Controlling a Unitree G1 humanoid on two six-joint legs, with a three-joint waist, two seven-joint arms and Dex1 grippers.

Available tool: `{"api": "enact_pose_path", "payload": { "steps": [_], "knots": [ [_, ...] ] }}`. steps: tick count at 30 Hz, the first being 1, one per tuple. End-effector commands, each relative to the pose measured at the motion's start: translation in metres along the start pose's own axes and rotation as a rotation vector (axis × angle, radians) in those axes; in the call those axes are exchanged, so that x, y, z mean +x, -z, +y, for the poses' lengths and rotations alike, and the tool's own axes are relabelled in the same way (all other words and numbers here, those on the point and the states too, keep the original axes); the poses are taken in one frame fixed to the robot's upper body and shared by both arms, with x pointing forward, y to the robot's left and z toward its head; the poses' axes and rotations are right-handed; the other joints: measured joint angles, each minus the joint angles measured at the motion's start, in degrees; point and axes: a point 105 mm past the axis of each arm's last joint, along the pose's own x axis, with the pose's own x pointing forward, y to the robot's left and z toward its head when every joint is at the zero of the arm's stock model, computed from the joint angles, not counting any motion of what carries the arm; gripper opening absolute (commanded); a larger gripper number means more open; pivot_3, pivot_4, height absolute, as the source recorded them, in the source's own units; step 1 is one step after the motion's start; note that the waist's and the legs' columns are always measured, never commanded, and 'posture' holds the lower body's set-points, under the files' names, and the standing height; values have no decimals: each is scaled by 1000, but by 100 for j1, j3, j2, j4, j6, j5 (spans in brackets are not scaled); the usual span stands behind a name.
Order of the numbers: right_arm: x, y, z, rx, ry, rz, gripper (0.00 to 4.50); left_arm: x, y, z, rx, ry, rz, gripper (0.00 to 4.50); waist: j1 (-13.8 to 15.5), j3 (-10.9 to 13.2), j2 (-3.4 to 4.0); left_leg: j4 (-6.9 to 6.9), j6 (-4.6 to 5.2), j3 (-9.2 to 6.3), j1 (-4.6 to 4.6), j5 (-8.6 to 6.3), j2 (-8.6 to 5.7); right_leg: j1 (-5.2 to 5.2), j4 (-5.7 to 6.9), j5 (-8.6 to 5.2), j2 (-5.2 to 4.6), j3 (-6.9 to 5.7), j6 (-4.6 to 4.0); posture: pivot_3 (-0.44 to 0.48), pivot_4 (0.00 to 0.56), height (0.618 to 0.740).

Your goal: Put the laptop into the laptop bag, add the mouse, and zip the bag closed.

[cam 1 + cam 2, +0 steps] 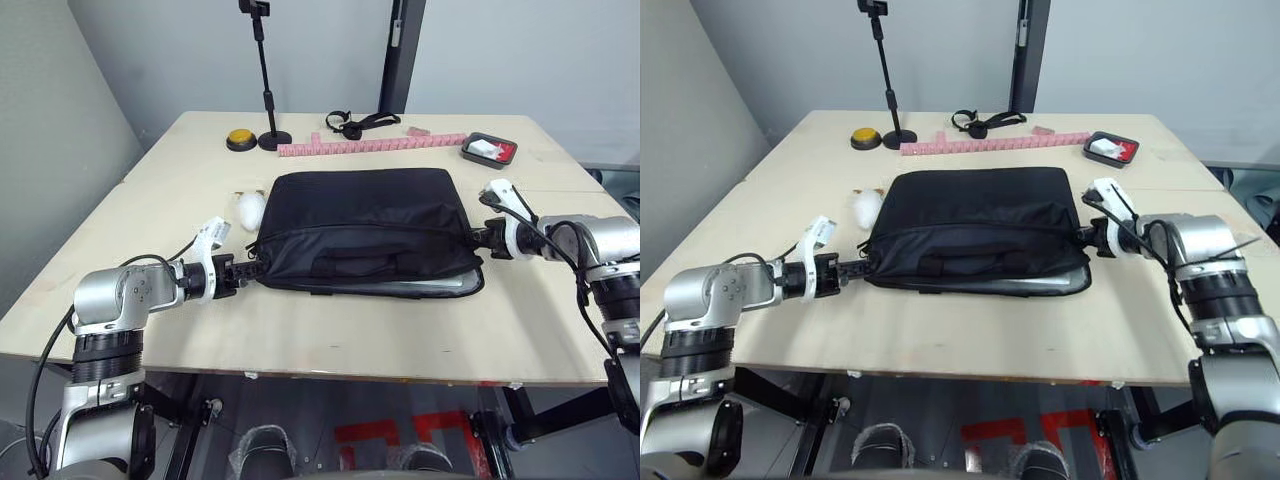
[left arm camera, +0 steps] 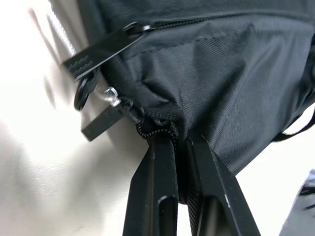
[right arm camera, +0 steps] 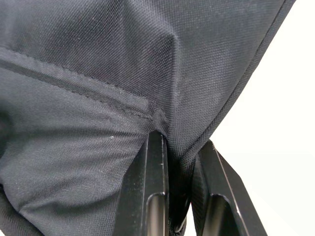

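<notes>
The black laptop bag (image 1: 365, 225) lies flat in the middle of the table, its handles toward the front edge. A silver-grey strip of the laptop (image 1: 430, 288) shows in the bag's open front-right seam. My left gripper (image 1: 250, 268) is shut on the bag's front-left corner, and in the left wrist view the fingers (image 2: 160, 162) pinch the fabric at the zipper's end, beside two zipper pulls (image 2: 98, 51). My right gripper (image 1: 478, 237) is shut on the bag's right edge, with fabric pinched between its fingers (image 3: 155, 162). The mouse is out of view.
A white plush toy (image 1: 249, 208) lies just left of the bag. At the back stand a yellow button (image 1: 240, 139), a black stand (image 1: 268, 90), a pink ruler (image 1: 375, 145), a black strap (image 1: 350, 123) and a dark tray (image 1: 489, 150).
</notes>
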Motion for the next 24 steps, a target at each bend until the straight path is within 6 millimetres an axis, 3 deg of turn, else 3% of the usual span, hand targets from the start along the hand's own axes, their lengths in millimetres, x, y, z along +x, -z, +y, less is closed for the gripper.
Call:
{"api": "enact_pose_path", "payload": {
  "steps": [1, 4, 8, 12, 18, 19, 21, 24],
  "knots": [
    [-1, -38, 24, -129, -84, -78, 212, 7, 4, -56, 155, 197, 36, 0, -24, 0, 0, 0, 0, 2, -6, 0, 0, -7, 1, 0, 0, 1, 0, 0, 150, 740],
    [-2, -36, 29, -160, -123, -57, 212, 5, 11, -64, 174, 211, 57, 0, -31, 0, 0, 4, 1, 1, -24, 0, 1, -22, 7, 0, 0, 1, -1, 0, 150, 740],
    [0, -21, 28, -167, -134, -4, 212, 8, 12, -54, 148, 171, 49, 0, -17, 0, 0, 10, 6, 0, -23, -2, 1, -21, 13, -2, 0, 1, -3, 0, 150, 740],
    [4, -17, 23, -148, -124, 4, 212, 12, 3, -38, 118, 113, 13, 0, -21, -1, 1, 22, 18, 1, -12, -8, 1, -19, 33, -2, 0, 9, -4, 0, 150, 740],
    [10, -10, 15, -122, -103, 12, 212, 18, -10, -36, 156, 95, -18, 0, -27, -2, 2, 36, 22, 6, 12, -3, 1, -16, 71, -3, 0, 26, -6, 0, 150, 740],
    [12, -10, 16, -133, -98, 9, 191, 18, -11, -37, 157, 106, -19, 389, -30, -2, 2, 40, 23, 6, 12, -1, 1, -16, 74, -2, 0, 27, -8, 0, 150, 740],
    [12, -16, 23, -147, -126, -22, 1095, 17, -11, -39, 174, 117, -14, 1066, -37, -3, 2, 43, 24, 6, 12, 0, 1, -16, 76, 0, 0, 29, -11, 0, 150, 740],
    [12, -22, 28, -182, -131, -40, 2096, 11, -19, -37, 170, 112, -25, 2138, -55, -4, 3, 44, 24, 6, 12, 0, 1, -16, 77, 1, 0, 30, -12, 0, 150, 740]
  ]
}}
